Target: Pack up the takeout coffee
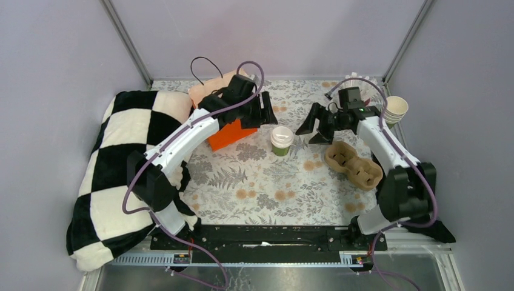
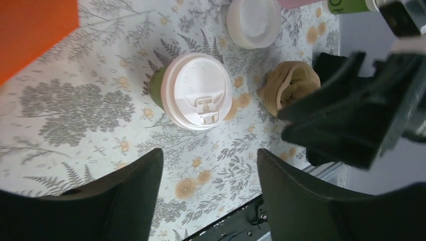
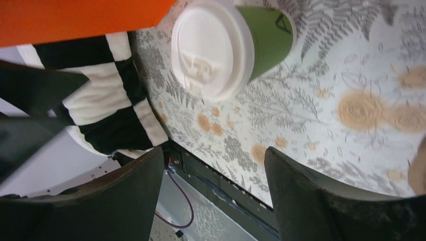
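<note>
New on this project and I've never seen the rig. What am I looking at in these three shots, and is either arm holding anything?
Two small robot arms are bolted at the near edge of a table with a floral cover. The wide picture comes from a fixed camera above and behind the arms. The other two come from a camera on each wrist, looking down past that arm's own two dark fingers.

On the table:
- The takeout coffee, a green cup with a white lid, stands upright near the middle.
- A brown pulp carrier lies to its right, with its holes empty.
- A stack of lidless cups stands at the far right edge.
- An orange paper bag and a checkered blanket are on the left.

The left gripper and right gripper are both open, one on each side of the cup. Neither is holding anything.
</note>
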